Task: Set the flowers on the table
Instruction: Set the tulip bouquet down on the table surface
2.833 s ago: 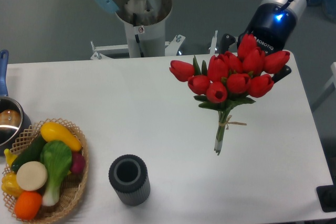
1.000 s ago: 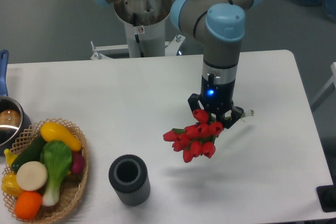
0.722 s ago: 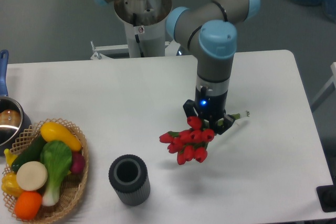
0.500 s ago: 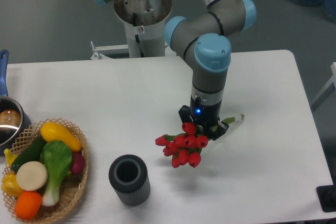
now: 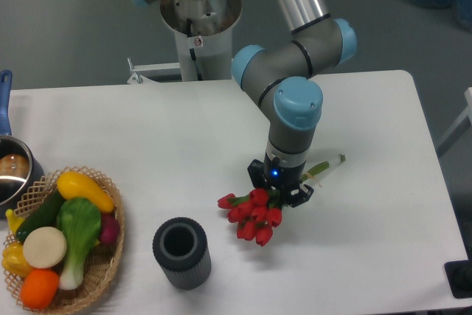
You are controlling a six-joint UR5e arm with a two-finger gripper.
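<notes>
The flowers (image 5: 249, 214), a bunch of red tulips with green stems, lie nearly flat just above or on the white table (image 5: 369, 241), right of centre. The blooms point left and toward the front; the stem end (image 5: 328, 164) sticks out to the right. My gripper (image 5: 279, 188) points straight down and is shut on the flowers' stems just behind the blooms. Its fingertips are hidden by the wrist and the blooms. I cannot tell whether the blooms touch the tabletop.
A dark grey ribbed cylinder vase (image 5: 181, 252) stands open-topped left of the blooms, close by. A wicker basket of vegetables (image 5: 60, 237) sits at the front left. A pot (image 5: 10, 167) is at the left edge. The arm's base column (image 5: 198, 27) stands behind the table.
The arm has lowered the flowers over about the same spot and turned them flat. In the last second it has moved left and down, bringing them close to the tabletop.
</notes>
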